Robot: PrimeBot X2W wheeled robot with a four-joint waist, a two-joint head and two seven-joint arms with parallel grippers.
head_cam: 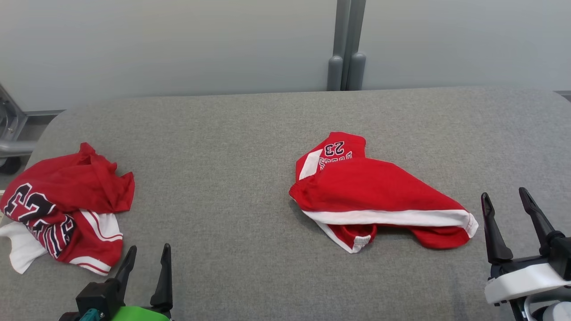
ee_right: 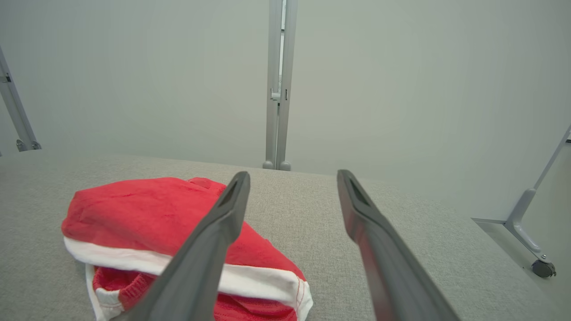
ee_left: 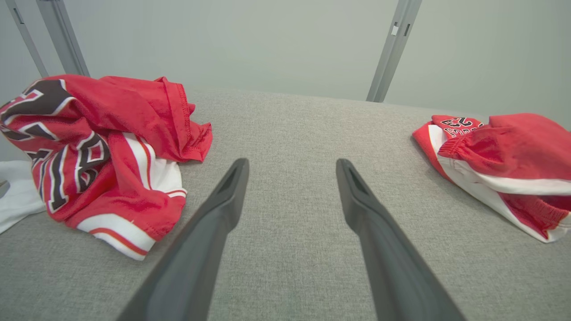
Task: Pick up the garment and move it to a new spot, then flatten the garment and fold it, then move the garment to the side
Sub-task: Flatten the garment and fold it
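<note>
On the grey surface (head_cam: pixel 223 133), just right of the middle and well in from every edge, the red shorts (head_cam: pixel 374 191) lie crumpled. A white band runs along their near side, and a fold printed 23 is turned up toward the far edge. A red jersey (head_cam: pixel 76 187) is bunched against the left edge, with a white piece (head_cam: pixel 22 249) spilling out beside it. Between the two lies a broad stretch of bare cloth, and more open room runs from the shorts to the far edge and to the right edge.

The left gripper (head_cam: pixel 150 246) hovers near the near edge, just beside the jersey's hem. Its fingers are spread wide with nothing between them. The right gripper (head_cam: pixel 504 192) stands near the right edge, close to the shorts' white-trimmed end but apart from it, and it too is wide apart and empty.

From the left wrist, the left gripper (ee_left: pixel 292 164) points across bare fabric, with the jersey (ee_left: pixel 111 133) on one side and the shorts (ee_left: pixel 513 151) on the other. This view makes the jersey's dark lettering and stitched hem plain. From the right wrist, the right gripper (ee_right: pixel 293 174) looks over the shorts (ee_right: pixel 147 209), and one finger crosses in front of them. That view adds the surface's right edge falling away and, beyond it, a frame leg on a caster (ee_right: pixel 542 267). A grey post (head_cam: pixel 347 53) rises behind the far edge.
</note>
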